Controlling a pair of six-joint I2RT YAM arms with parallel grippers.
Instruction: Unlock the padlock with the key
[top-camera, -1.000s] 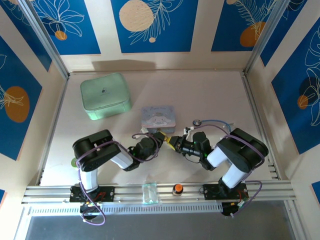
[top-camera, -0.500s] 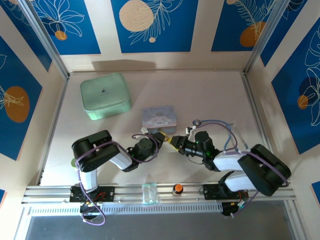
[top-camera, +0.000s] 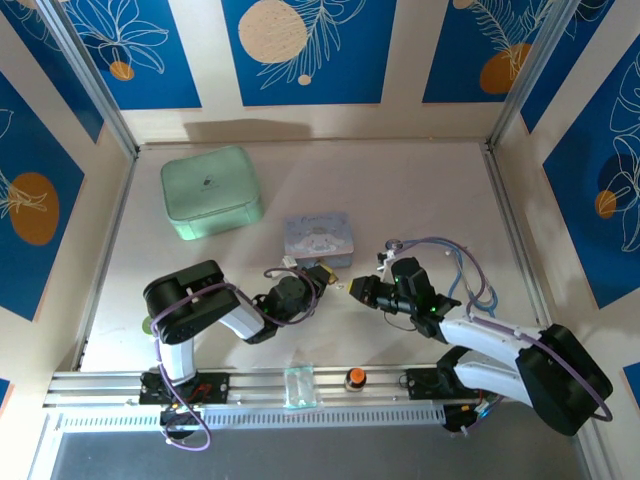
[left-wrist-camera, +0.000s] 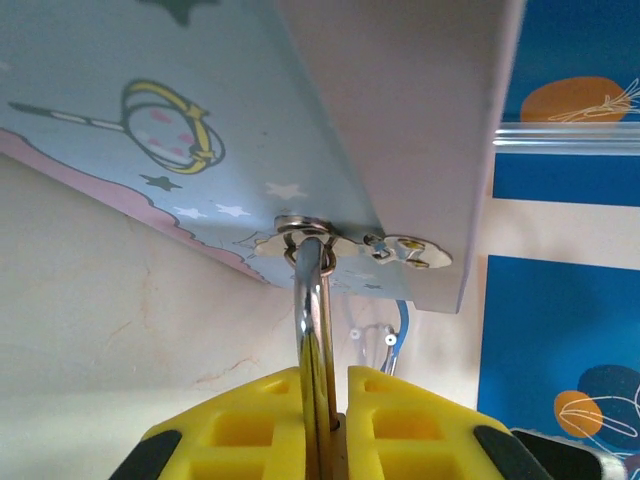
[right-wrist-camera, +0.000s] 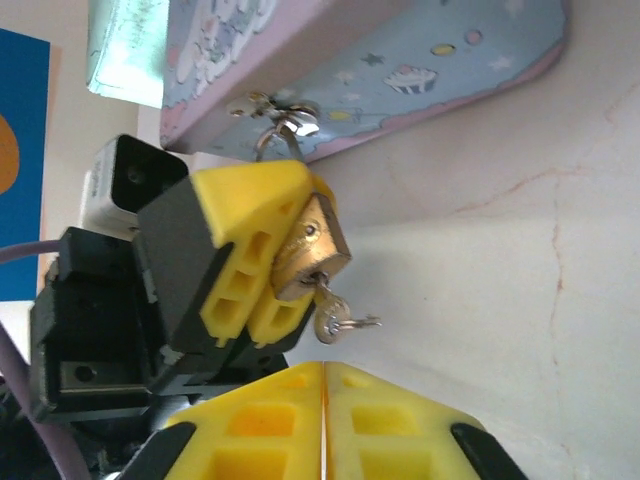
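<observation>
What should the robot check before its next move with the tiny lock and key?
1. Is the padlock held steady? ok. The left gripper is shut on it.
2. Is the key in the keyhole? ok. It sticks out of the lock's bottom.
3. Is the right gripper holding the key? not ok. It is shut and empty, and the key is just past its tips.
4. Are its jaws open enough to grab the key? not ok. They are pressed together.
5. Has the shackle popped open? cannot tell. It runs through the hasp on the blue box.
</observation>
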